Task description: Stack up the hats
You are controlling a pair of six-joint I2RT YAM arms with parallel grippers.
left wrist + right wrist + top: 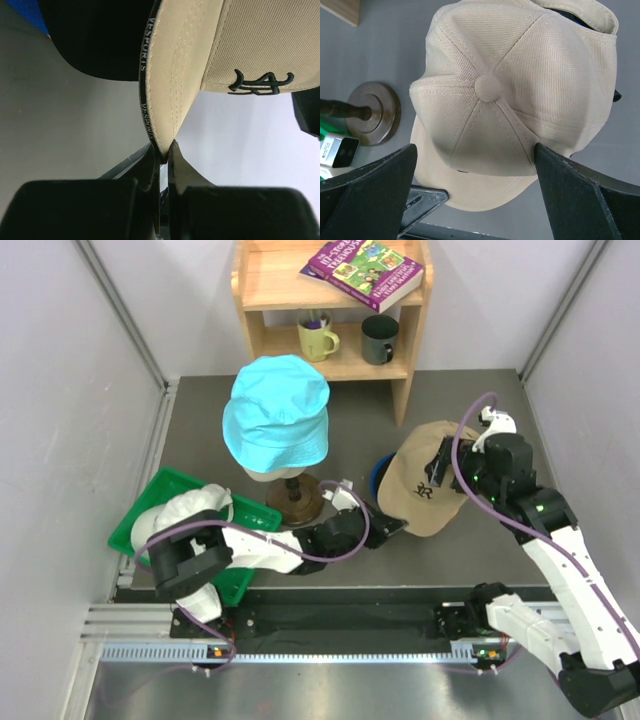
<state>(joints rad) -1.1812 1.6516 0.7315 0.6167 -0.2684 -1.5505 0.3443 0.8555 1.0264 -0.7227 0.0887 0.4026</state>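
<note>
The tan cap (428, 488) is soft and sandy in color. It has a round button on top, 6 sewn panels, and dark stitched letters on the front. Its brim has a thin black edge with small letters on it. The cap sits on the gray table (480, 400), to the right of the wooden stand (300, 498). It lies on top of other hats. A bit of a blue cap (377, 475) peeks out at its left side. In the left wrist view, a black hat (100, 35) shows just under it.

A cyan bucket hat (275, 412) sits up on the stand, apart from the pile.

The left gripper (164, 150) is pinched tight on the edge of the tan cap's brim. Its 2 fingers (150, 165) are almost together, with only the thin brim between them.

The right gripper (475, 150) hangs over the top of the tan cap. Its 2 fingers (380, 185) are spread wide, 1 on each side of the cap, and nothing is held between them. The right-hand finger is just beside the cap's edge, but it is hard to tell if it touches.
</note>
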